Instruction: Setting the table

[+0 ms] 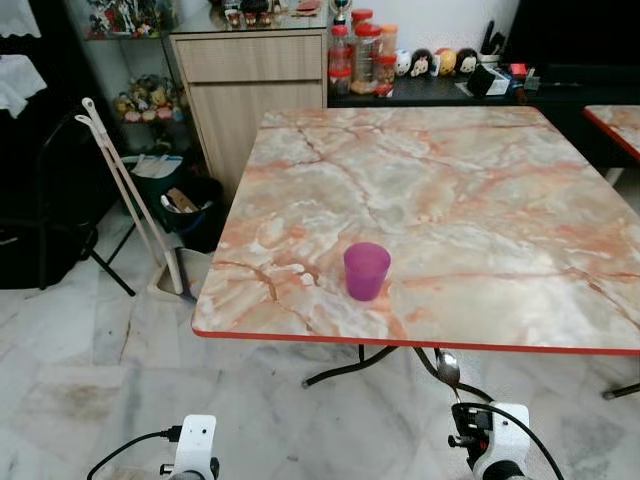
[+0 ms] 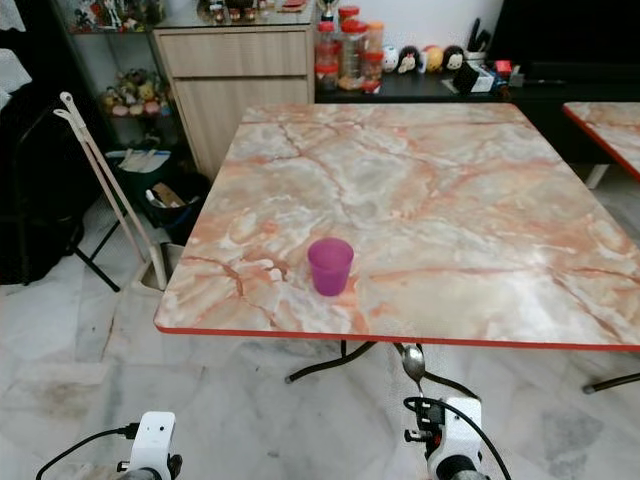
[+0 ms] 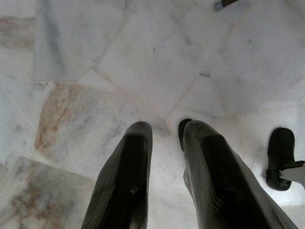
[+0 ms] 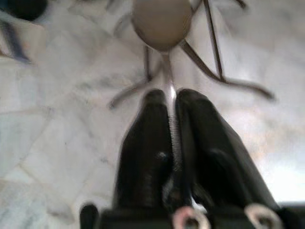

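A metal spoon is being pinched by the right gripper below the marble table; it should be laid beside the purple cup. The left gripper is hanging slightly spread.

Wooden cabinet stands behind the table's far left corner. Clear jars with red lids sit on a dark low counter next to it, plush toys further along. 2 white poles lean by a dark bin. Black folding chair at far left. Pale marble-tile floor. Corner of a 2nd red-edged tabletop at right.
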Tool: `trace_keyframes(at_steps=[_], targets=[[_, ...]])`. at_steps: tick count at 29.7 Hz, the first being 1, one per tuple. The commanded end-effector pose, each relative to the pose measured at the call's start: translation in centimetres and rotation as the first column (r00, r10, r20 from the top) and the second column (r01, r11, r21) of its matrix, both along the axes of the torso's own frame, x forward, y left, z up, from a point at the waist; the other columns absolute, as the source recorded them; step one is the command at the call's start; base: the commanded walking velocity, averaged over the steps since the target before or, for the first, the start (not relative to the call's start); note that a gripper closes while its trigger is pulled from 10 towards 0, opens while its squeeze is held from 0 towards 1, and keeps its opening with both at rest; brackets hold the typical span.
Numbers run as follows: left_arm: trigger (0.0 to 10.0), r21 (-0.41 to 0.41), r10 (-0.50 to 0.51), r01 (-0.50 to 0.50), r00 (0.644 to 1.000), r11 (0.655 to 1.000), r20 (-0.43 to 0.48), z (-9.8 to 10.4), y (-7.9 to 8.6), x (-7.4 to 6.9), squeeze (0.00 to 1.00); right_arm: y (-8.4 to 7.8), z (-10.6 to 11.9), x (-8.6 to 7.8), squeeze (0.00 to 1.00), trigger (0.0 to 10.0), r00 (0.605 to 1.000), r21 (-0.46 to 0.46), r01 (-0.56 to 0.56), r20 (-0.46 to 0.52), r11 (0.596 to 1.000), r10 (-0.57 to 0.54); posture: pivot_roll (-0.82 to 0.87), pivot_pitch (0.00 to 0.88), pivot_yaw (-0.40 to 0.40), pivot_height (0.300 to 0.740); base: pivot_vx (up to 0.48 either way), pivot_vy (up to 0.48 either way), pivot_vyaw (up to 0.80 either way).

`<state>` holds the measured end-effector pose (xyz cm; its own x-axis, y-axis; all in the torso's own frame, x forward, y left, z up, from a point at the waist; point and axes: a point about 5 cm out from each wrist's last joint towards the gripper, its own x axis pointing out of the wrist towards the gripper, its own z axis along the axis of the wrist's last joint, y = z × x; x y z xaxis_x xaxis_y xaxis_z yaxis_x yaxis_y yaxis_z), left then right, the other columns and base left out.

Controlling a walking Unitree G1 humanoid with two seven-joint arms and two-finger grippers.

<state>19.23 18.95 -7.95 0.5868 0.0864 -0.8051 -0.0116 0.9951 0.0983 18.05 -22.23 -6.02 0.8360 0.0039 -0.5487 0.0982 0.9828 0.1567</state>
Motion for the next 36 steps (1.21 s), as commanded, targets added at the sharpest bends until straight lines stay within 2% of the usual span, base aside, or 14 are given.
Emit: trace_keyframes(at_steps=[1,10,13,19,27,36], targets=[[10.0,0.009,-0.016,0.017,1.0,1.0,-0.017,0.0,0.2,-0.1,0.0,0.2,-0.5,-0.1,0.0,10.0,0.998,0.026,0.043,-0.043,0.999,-0.041,-0.08,0.0,0.044,0.74,0.0,0.0,0.0],[10.0,0.009,-0.019,0.019,1.0,1.0,-0.019,0.0,0.3,-0.1,0.0,1.1,-1.4,-0.2,0.0,10.0,0.986,0.04,0.073,-0.151,0.997,-0.066,-0.08,0.0,0.049,0.74,0.0,0.0,0.0],[10.0,0.007,-0.03,0.03,0.999,1.0,-0.011,0.1,0.0,0.2,0.0,1.1,-1.7,-0.3,0.0,10.0,0.98,0.016,0.065,-0.19,0.998,-0.061,-0.1,0.0,0.059,0.74,0.0,0.0,0.0],[10.0,-0.002,-0.046,0.046,0.999,0.999,0.008,0.3,-0.6,0.8,0.0,1.4,-1.5,0.4,0.0,10.0,0.973,0.021,0.114,-0.205,0.993,-0.107,-0.1,0.0,0.034,0.74,0.0,0.0,0.0],[10.0,-0.032,-0.017,0.017,1.0,0.999,-0.001,0.0,-1.4,0.4,0.0,3.3,-1.3,1.5,0.0,10.0,0.978,0.006,0.026,-0.206,1.0,-0.024,-0.09,0.0,-0.001,0.74,0.0,0.0,0.0],[10.0,-0.037,0.018,-0.018,1.0,0.999,0.0,-0.1,-1.4,0.2,0.0,3.4,-1.4,1.6,0.0,10.0,0.975,0.003,0.042,-0.218,0.999,-0.04,-0.07,0.0,-0.033,0.74,0.0,0.0,0.0]])
